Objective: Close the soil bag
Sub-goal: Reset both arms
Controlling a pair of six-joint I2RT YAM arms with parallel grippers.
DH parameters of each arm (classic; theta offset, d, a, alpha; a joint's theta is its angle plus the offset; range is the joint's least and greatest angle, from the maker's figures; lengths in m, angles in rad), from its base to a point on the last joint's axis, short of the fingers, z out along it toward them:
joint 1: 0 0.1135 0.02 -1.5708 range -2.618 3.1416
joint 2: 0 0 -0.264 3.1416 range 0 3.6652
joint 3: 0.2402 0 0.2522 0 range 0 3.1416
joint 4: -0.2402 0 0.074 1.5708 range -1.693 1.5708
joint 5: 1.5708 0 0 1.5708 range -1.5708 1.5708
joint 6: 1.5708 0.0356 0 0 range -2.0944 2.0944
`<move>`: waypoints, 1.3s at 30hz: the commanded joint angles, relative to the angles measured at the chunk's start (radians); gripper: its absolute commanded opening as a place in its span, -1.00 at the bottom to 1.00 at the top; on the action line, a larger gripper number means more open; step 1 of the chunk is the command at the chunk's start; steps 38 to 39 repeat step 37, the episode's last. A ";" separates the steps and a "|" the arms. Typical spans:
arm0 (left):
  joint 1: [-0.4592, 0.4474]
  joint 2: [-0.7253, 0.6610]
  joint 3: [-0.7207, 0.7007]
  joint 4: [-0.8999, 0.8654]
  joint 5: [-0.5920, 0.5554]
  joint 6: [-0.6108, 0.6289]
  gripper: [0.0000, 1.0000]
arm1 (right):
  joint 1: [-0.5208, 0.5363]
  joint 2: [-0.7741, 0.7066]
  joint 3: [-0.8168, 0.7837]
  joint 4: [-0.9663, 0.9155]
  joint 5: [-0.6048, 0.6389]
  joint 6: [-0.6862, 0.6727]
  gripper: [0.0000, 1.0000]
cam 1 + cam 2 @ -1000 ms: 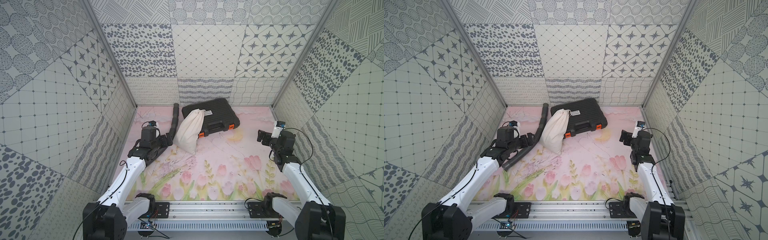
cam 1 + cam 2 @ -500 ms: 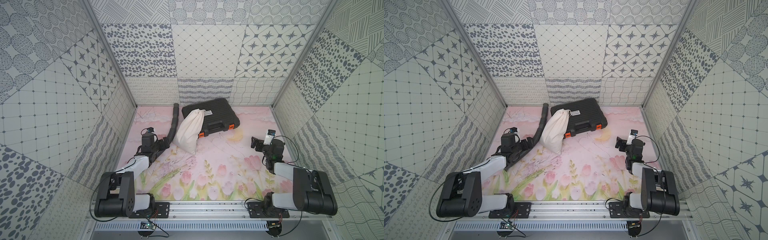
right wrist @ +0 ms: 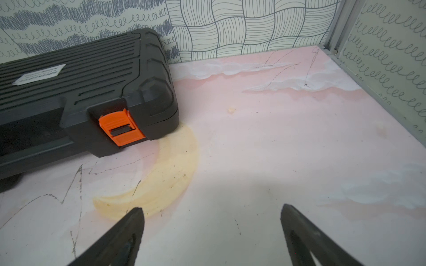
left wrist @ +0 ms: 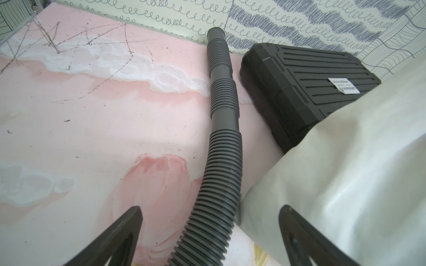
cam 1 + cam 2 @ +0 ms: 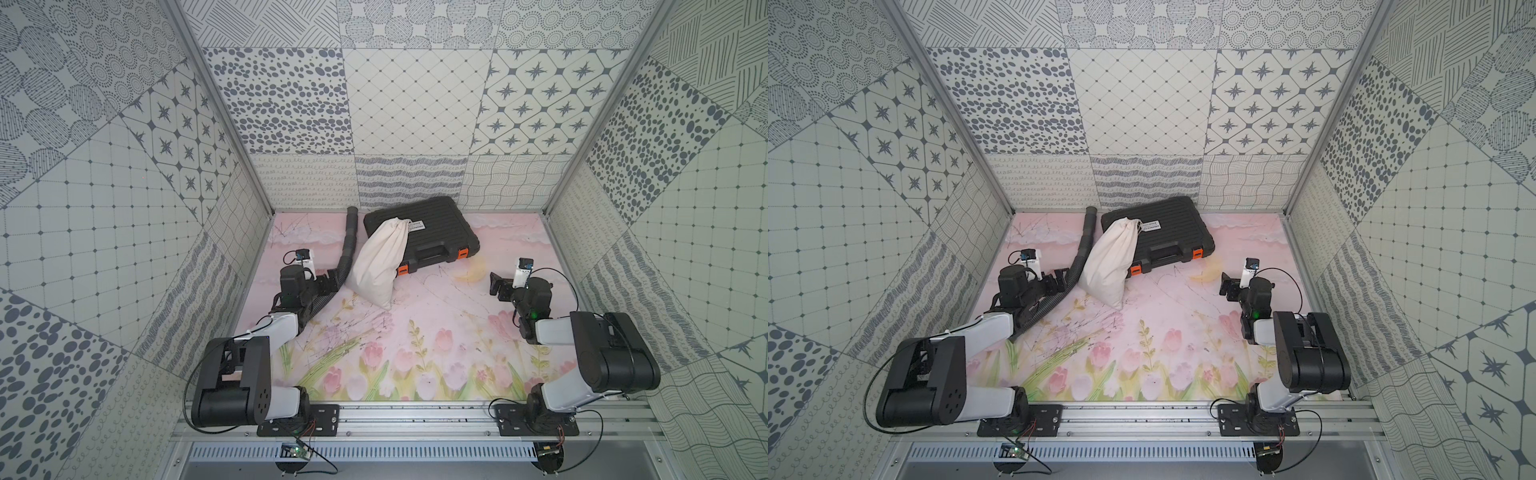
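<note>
The soil bag (image 5: 380,259) (image 5: 1111,257) is an off-white cloth sack lying at the back left. Its gathered neck (image 5: 400,223) leans up on the black case, and the cord is drawn tight there. My left gripper (image 5: 332,279) (image 5: 1059,281) sits low just left of the bag's bottom end, open and holding nothing. In the left wrist view the bag (image 4: 345,172) fills one side beyond the open left gripper (image 4: 211,209). My right gripper (image 5: 496,284) (image 5: 1227,284) (image 3: 212,208) stands open over bare mat, far right of the bag.
A black ribbed case (image 5: 428,235) (image 5: 1163,232) (image 3: 80,87) with orange latches (image 3: 119,127) lies at the back. A grey corrugated hose (image 5: 348,245) (image 5: 1080,253) (image 4: 223,138) runs along the bag's left side and passes under my left wrist. Patterned walls enclose the mat.
Both arms have folded down, with their elbows dropped toward the front rail. The right gripper has shifted a little left and lower. The left gripper stays by the bag. Both stay open.
</note>
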 commanded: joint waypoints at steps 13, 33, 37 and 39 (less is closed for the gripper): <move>-0.033 0.164 -0.159 0.446 0.056 0.106 0.92 | 0.051 0.006 0.028 0.054 0.110 -0.052 0.94; -0.094 0.181 -0.112 0.386 -0.047 0.150 0.92 | 0.060 0.006 0.030 0.052 0.122 -0.057 0.94; -0.092 0.179 -0.113 0.387 -0.048 0.150 0.92 | 0.059 0.004 0.031 0.052 0.114 -0.057 0.94; -0.092 0.179 -0.113 0.387 -0.048 0.150 0.92 | 0.059 0.004 0.031 0.052 0.114 -0.057 0.94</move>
